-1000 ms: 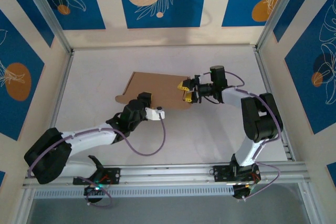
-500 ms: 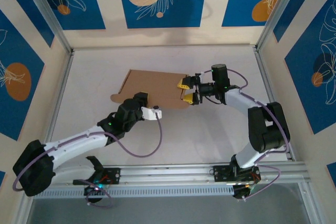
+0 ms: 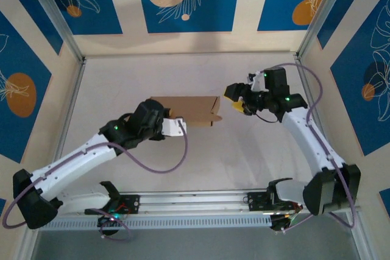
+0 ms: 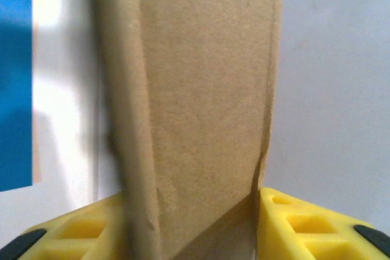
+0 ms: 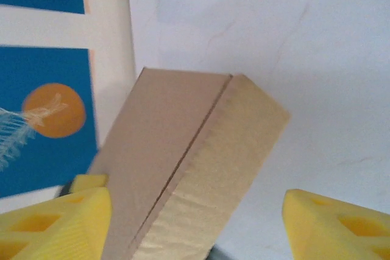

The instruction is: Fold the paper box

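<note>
1. A second ago the box (image 3: pixel 186 111) showed a broad brown face near the middle of the table (image 3: pixel 122 77). From above it now shows as a narrow band in the same place, its panel raised on edge.
2. The right gripper (image 3: pixel 236 98) was at the box's right edge then. It has since drawn back toward the table's right edge and stands just beside the box's right end, apart from it.
3. The left arm (image 3: pixel 79 156) has stretched farther forward, and its wrist is over the box's left end.
4. The left gripper (image 4: pixel 195 235) has its fingers (image 4: pixel 317 229) at a middling gap, clamped on the cardboard that fills the space between them.
5. The right gripper's fingers (image 5: pixel 55 223) are spread wide and hold nothing. In the wrist view the box's end lies ahead of them.
</note>
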Controlling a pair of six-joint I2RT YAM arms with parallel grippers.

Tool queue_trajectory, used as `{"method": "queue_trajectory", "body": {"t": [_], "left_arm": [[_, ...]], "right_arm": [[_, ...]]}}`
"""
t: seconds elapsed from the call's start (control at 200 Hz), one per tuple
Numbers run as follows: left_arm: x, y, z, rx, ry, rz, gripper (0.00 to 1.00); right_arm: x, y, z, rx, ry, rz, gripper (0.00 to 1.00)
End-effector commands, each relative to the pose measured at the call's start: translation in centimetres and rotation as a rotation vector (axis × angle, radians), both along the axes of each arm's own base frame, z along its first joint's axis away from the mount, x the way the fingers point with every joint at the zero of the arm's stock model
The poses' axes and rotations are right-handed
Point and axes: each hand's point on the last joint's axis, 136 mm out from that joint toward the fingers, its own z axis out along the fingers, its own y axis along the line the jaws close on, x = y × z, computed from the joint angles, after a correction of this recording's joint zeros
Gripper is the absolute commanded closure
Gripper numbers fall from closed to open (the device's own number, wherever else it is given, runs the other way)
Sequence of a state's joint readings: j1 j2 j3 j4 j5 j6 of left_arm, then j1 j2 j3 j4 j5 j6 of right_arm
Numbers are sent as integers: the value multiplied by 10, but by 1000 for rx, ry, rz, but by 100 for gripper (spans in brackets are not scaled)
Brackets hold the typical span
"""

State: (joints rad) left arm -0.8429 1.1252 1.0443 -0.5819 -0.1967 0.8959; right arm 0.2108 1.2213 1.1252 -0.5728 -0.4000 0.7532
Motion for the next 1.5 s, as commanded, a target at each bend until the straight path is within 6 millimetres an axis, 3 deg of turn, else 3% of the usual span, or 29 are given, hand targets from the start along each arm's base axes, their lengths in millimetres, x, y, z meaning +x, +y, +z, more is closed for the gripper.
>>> {"method": "queue_trajectory", "body": {"t": [0.0,0.13,0.27,0.34,0.525,0.66,0.895,1.161,1.496], "left_arm": [[-40,7,-21,77,303,0,56],[-50,-5,-31,113,460,-4,60],[-55,-22,-42,132,597,-13,65],[-57,-28,-48,153,658,-19,65],[-56,-38,-61,222,771,-13,64],[-50,-47,-62,228,805,-16,64],[-41,-54,-69,218,877,-11,62],[-35,-57,-73,198,900,-6,62],[-29,-51,-81,234,889,13,63]], "right_arm": [[-20,-15,2,-280,-126,75,32],[-33,-14,22,-447,-266,181,40],[-53,-7,45,-469,-429,312,46],[-64,-4,47,-511,-508,389,49],[-85,3,18,-614,-553,567,50],[-81,4,-4,-655,-550,605,45],[-73,11,-23,-630,-503,637,38],[-61,-4,-43,-772,-477,631,43],[-60,-16,-58,-870,-460,651,60]]}}
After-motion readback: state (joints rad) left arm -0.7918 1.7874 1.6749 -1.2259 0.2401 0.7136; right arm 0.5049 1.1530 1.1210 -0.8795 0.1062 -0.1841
